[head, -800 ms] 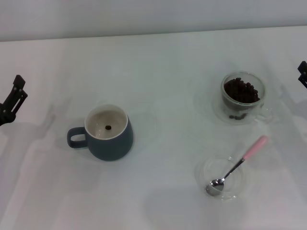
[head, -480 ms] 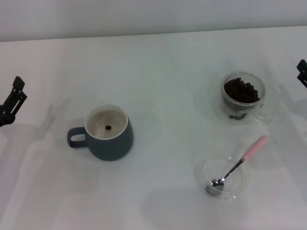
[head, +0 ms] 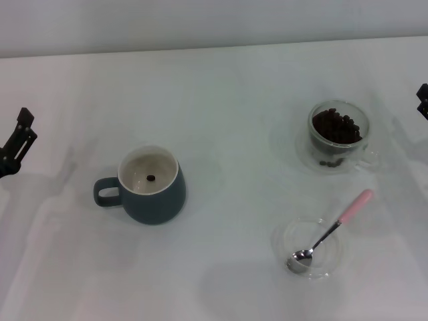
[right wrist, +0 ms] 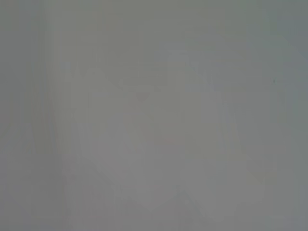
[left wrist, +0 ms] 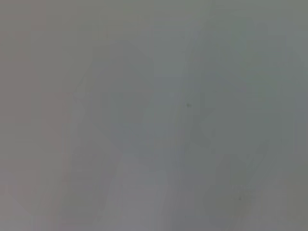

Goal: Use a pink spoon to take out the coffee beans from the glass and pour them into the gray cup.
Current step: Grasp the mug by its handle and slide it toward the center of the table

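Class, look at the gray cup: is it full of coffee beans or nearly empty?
Nearly empty. The gray cup stands upright, its cream inside bare except for one bean on the bottom.

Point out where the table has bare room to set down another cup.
Bare table lies between the gray cup and the glass, and along the far edge. It is crowded at the right, where the dish holding the pink spoon sits near the glass.

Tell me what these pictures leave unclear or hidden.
- Left gripper: head view, cut off by the left edge; finger state unreadable.
- Right gripper: head view, mostly beyond the right edge.
- Both wrist views: only blank pale surface, no objects.
- Coffee beans in the glass: depth of the pile unclear from above.
- Gray cup: one dark speck inside, too small to identify.
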Motion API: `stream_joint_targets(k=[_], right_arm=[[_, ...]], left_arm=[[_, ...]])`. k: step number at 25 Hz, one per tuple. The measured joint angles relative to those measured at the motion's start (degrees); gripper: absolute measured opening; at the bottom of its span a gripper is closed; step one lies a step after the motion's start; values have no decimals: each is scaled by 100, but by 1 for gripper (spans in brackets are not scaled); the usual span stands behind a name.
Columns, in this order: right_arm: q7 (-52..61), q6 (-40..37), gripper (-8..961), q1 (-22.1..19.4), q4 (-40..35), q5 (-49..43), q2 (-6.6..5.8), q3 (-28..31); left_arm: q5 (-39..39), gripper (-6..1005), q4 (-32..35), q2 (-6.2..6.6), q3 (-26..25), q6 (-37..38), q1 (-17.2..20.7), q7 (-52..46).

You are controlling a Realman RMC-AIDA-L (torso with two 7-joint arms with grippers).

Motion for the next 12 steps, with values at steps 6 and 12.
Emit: stream_joint_targets(k=[6, 12], right_arm=[[8, 6, 864, -7, -31, -3, -7, -8], [319, 42, 861, -141, -312, -69, -26, -421]], left_arm=[[-1, 892, -25, 0, 120, -2, 28, 11], [-2, 892, -30, 1, 203, -133, 256, -2]])
